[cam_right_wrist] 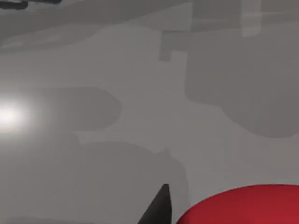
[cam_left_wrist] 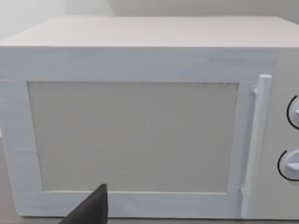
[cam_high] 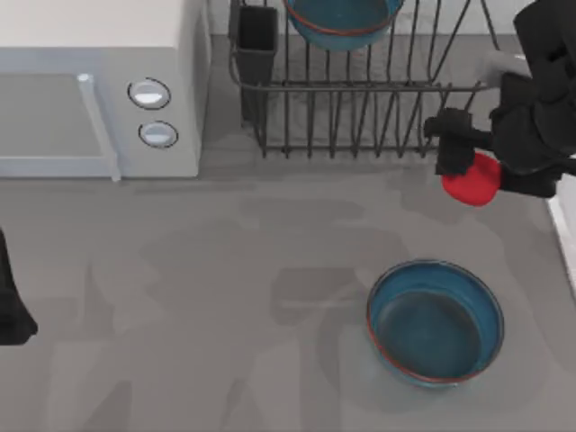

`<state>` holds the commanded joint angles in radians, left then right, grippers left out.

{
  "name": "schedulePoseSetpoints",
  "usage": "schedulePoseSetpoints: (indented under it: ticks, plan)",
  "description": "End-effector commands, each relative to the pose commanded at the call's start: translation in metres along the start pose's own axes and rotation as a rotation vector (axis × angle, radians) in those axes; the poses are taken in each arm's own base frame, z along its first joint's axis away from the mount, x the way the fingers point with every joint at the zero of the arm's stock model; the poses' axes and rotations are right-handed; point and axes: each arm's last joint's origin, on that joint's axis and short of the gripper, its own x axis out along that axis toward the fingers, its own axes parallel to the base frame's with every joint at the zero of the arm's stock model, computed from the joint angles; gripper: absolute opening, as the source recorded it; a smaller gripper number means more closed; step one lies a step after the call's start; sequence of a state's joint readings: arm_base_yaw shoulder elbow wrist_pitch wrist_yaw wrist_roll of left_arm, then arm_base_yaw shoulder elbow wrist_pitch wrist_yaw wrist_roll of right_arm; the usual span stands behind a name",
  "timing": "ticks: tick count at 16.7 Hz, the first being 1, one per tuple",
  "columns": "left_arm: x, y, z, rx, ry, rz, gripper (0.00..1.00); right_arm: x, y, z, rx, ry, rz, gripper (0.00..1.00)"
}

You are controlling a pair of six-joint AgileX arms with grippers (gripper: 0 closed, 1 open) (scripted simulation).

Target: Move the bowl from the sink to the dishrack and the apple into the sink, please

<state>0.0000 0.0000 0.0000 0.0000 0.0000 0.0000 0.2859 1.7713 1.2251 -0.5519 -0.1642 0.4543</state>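
Here, the white microwave (cam_high: pixel 94 85) takes up the table's (cam_high: pixel 198 297) far left, its door shut and two round knobs (cam_high: pixel 149 94) beside the handle; no writing can be read on it. To its right stands the black wire dishrack (cam_high: pixel 360 117), holding a teal-blue bowl (cam_high: pixel 342 20) with a reddish-brown rim, and a dark cutlery cup (cam_high: pixel 257 40) at its left corner. A pale strip of the sink's (cam_high: pixel 565 236) rim shows at the right edge. A second, look-alike bowl (cam_high: pixel 436 321) sits empty on the table, near right. The right gripper (cam_high: pixel 468 166) is clamped on the bright-red apple (cam_high: pixel 474 182), just in front of the rack's right end. The left gripper (cam_high: pixel 11 315) is parked at the left edge; whether it is apart or together cannot be told.
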Motion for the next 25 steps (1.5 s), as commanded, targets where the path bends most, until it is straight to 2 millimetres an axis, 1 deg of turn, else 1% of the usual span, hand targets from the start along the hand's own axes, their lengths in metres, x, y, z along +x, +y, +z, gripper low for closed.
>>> schedulePoseSetpoints:
  ticks: [3,6,9,12,14,17,19,25]
  plan:
    - [0.000,0.000,0.000,0.000,0.000,0.000,1.00,-0.003,-0.055,0.018,0.010,-0.208,0.075,0.00]
    - [0.000,0.000,0.000,0.000,0.000,0.000,1.00,-0.017,-0.113,0.026,-0.017,-0.461,0.105,0.00]
    - [0.000,0.000,0.000,0.000,0.000,0.000,1.00,-0.043,-0.164,0.020,-0.087,-0.726,0.075,0.00]
    - [0.000,0.000,0.000,0.000,0.000,0.000,1.00,-0.074,-0.201,0.004,-0.182,-0.953,-0.006,0.00]
    - [0.000,0.000,0.000,0.000,0.000,0.000,1.00,-0.092,-0.217,-0.009,-0.243,-1.063,-0.071,0.00]
    - [0.000,0.000,0.000,0.000,0.000,0.000,1.00,-0.110,-0.229,-0.023,-0.306,-1.158,-0.145,0.00]
    - [0.000,0.000,0.000,0.000,0.000,0.000,1.00,-0.114,-0.232,-0.026,-0.320,-1.176,-0.162,0.00]
    - [0.000,0.000,0.000,0.000,0.000,0.000,1.00,-0.110,-0.233,-0.025,-0.317,-1.173,-0.159,0.00]
